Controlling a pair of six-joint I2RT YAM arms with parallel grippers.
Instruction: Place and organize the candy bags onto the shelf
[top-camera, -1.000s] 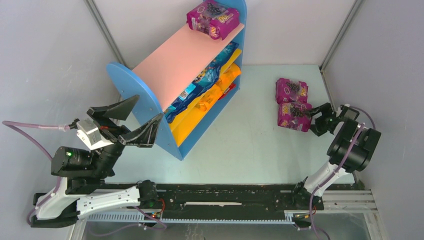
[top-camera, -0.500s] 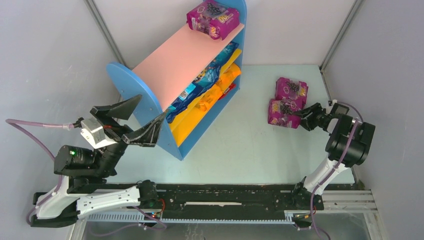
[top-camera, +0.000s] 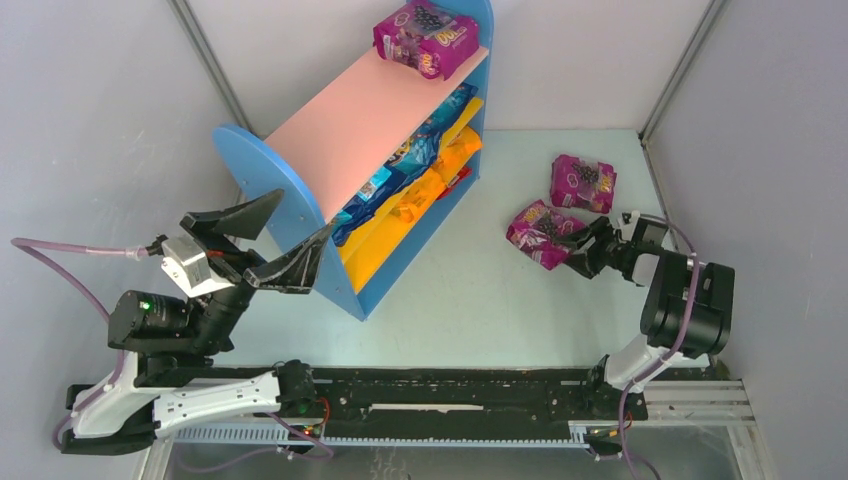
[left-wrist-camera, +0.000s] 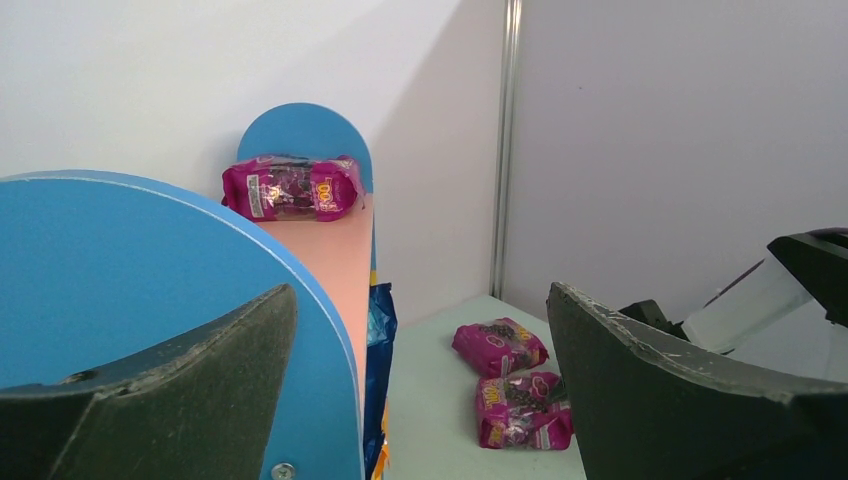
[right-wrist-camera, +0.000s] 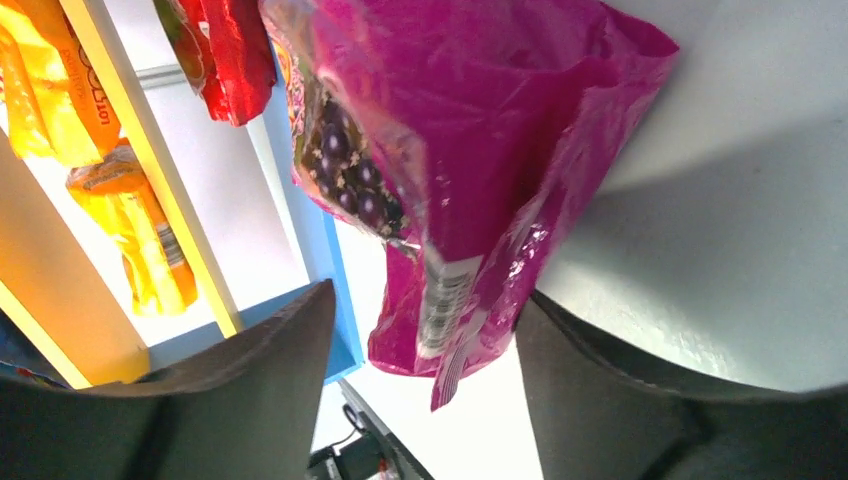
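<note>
My right gripper is part open at one purple bag, right of the shelf and over the table. In the wrist view the bag is by my right finger, with a gap to the left one, and its barcode end sits nearest the palm. From above, its long axis runs on a slant, from the near-right end at my open gripper to the far-left end, which points towards the shelf. The grape picture faces up. I cannot tell whether the bag is clear of the table.

A second purple bag lies flat on the table just beyond it, apart from it, with its long axis roughly left to right.

A third purple bag lies on the far end of the pink top board, lengthwise across the board. Blue bags and orange bags lie on the lower boards.

My left gripper is spread wide with nothing in it, at the near blue end panel of the shelf. One finger is just beside the panel's rounded edge.
</note>
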